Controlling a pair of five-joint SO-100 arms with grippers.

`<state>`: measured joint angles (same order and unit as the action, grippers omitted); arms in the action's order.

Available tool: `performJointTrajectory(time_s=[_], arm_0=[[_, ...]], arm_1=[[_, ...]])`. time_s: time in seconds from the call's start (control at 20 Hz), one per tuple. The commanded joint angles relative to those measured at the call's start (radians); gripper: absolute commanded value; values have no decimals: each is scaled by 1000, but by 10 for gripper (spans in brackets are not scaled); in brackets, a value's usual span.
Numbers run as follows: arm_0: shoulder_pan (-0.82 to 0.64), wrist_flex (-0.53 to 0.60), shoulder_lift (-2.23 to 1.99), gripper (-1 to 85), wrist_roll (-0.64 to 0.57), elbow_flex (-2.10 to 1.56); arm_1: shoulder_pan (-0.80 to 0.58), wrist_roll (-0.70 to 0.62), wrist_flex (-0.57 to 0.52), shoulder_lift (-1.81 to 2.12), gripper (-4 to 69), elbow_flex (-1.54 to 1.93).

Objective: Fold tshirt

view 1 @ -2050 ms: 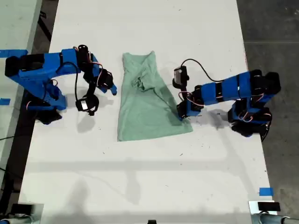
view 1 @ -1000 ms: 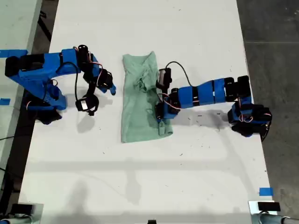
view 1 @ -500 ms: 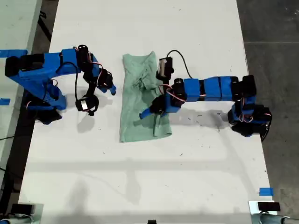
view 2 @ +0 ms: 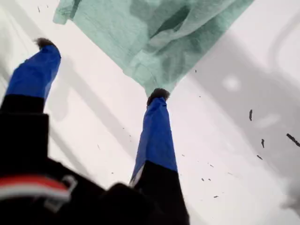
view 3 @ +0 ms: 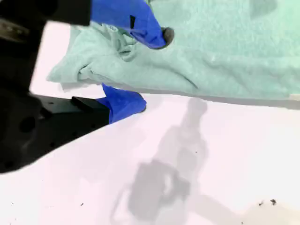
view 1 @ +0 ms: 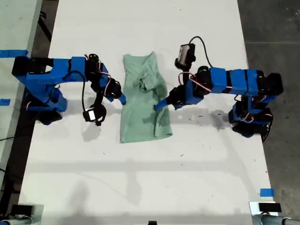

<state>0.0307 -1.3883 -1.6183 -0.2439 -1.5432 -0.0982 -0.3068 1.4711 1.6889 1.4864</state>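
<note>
Exterior view, left to right: my second gripper (view 1: 121, 98), jaws spread across the edge of the pale mint tshirt (view 1: 143, 105), which lies wrinkled in a narrow folded strip mid-table (view 1: 140, 187). My first gripper (view 1: 159, 105) hangs open, empty, at its opposite edge.

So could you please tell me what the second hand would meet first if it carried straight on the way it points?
Most likely the tshirt: my second hand is open at its edge, though depth is unclear.
</note>
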Motion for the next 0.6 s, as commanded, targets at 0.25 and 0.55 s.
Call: performJointTrajectory(time_s=[0.25, 0.55], arm_0=[[121, 15, 64, 175, 95, 150], [166, 46, 123, 179, 140, 178]], arm_1=[[-31, 2, -60, 195, 326, 126], [-29, 14, -83, 241, 324, 192]])
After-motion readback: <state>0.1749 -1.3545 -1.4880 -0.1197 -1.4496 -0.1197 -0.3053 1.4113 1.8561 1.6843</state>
